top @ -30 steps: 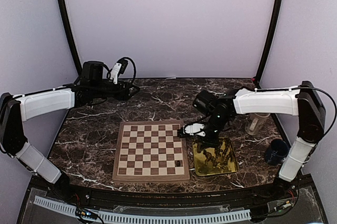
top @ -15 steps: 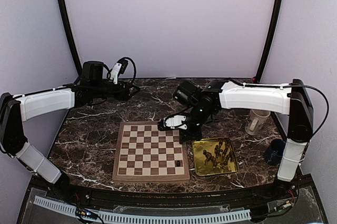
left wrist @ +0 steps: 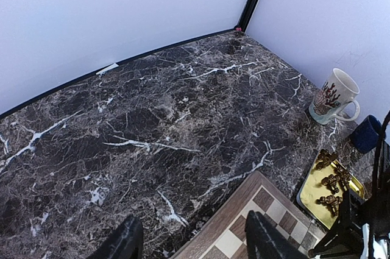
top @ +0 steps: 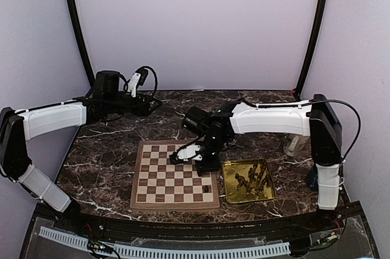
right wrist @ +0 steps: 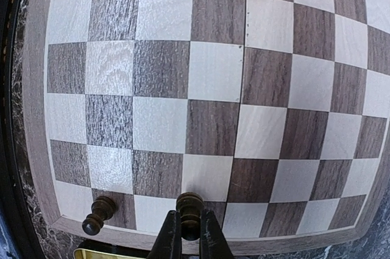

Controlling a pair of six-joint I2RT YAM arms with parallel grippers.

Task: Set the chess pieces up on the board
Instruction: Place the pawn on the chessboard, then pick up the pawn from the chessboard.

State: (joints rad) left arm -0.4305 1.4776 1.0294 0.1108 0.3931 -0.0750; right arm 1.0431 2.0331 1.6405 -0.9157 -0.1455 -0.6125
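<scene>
One chess piece (right wrist: pixel 190 203) pinched in right claw (right wrist: pixel 186 234) over the board (right wrist: pixel 213 70), left claw (left wrist: pixel 192 236) half-open, empty.

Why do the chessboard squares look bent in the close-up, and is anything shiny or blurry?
Right wrist view: a wide lens bows the lines of the board, most near the edges. Top view: the gold tray gleams. Left wrist view: its own jaws are dark, soft blurs at the bottom.
</scene>
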